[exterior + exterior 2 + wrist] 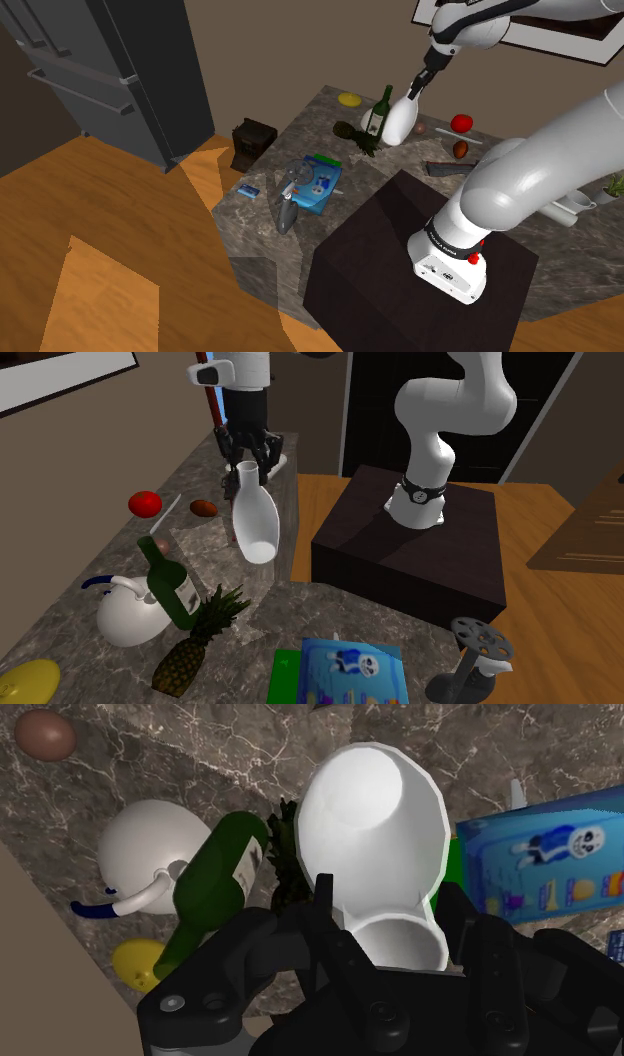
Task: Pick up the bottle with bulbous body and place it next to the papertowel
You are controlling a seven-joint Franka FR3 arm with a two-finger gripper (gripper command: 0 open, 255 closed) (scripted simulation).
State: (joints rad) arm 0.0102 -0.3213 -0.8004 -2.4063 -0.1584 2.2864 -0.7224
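My gripper point(418, 88) point(248, 457) point(392, 922) is shut on the neck of a white bottle with a bulbous body point(400, 122) point(255, 522) point(375, 854). The bottle hangs tilted, clear of the marble counter point(260, 220) point(70, 622). Under and beside it stand a green wine bottle point(380, 110) point(172, 587) point(215, 879) and a pineapple point(355, 138) point(195, 642). A grey stand with a round top point(288, 195) point(475, 652) sits near the counter's front edge, by the blue box.
A white kettle point(125, 612) point(150, 849), a yellow fruit point(349, 99) point(25, 680), a red tomato point(461, 123) point(145, 504) and a brown egg-shaped thing point(460, 149) point(204, 508) lie on the counter. A blue box point(320, 180) point(350, 672) point(540, 854) lies near the dark stand point(400, 260).
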